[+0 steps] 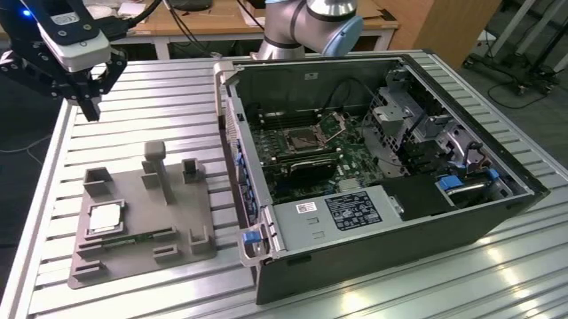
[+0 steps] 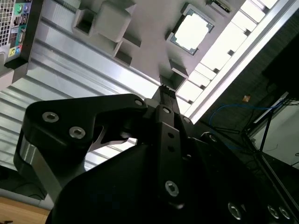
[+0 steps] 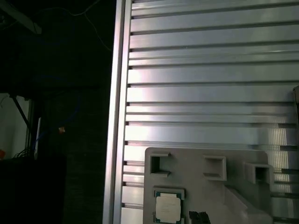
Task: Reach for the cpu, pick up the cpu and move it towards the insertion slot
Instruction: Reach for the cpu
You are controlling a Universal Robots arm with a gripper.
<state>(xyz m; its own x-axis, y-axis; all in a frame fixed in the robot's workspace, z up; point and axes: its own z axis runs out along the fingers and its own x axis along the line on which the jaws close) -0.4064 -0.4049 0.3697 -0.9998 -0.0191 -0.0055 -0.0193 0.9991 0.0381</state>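
One chip, one pincer, and a good stretch of table between them. The cpu (image 1: 105,218) lies flat and face up in a square recess of the grey holder block (image 1: 142,229). I judge the raised lips are there to keep it squared for a straight descent from above. The insertion slot (image 1: 302,138) sits on the green board inside the open computer case (image 1: 400,252), well apart from the chip, toward the exterior view's right. The gripper (image 1: 90,114) hangs over the slatted table (image 1: 159,100), beyond the block's far end, touching nothing. Its fingers are pressed together into a single point and hold nothing. The reach is not yet made.
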